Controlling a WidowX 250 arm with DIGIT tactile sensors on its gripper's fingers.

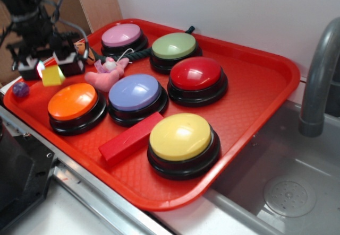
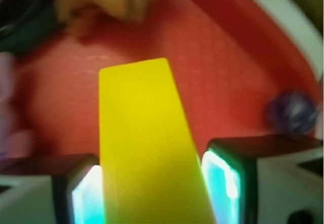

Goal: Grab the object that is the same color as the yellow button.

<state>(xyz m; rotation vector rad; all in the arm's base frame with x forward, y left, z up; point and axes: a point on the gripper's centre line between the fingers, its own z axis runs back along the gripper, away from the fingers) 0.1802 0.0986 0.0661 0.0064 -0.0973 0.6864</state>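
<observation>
Exterior and wrist views of the rig I am operating. My gripper (image 1: 49, 68) hangs over the far left corner of the red tray (image 1: 255, 94), and its two fingers are clamped on the yellow wedge block (image 1: 53, 75). In the exterior view the block appears held clear of the tray floor, above and beside the orange button (image 1: 73, 101). In the wrist view the yellow wedge block (image 2: 149, 143) fills the gap between the finger pads (image 2: 223, 181), one flat face against each pad, so the grip is across opposite faces.

Its colour matches the yellow button (image 1: 180, 136), which sits near the tray's front edge, well apart from the block.

I judge the block to be rigid, light and smooth-faced. It should not deform under the pads, but the sloping face of a wedge could let it slip if the grip is not square. The best hold is across the parallel flat sides, as here.

A small purple ball (image 2: 292, 113) lies on the tray just beside the gripper, and a long red block (image 1: 130, 138) rests against the yellow button.
</observation>
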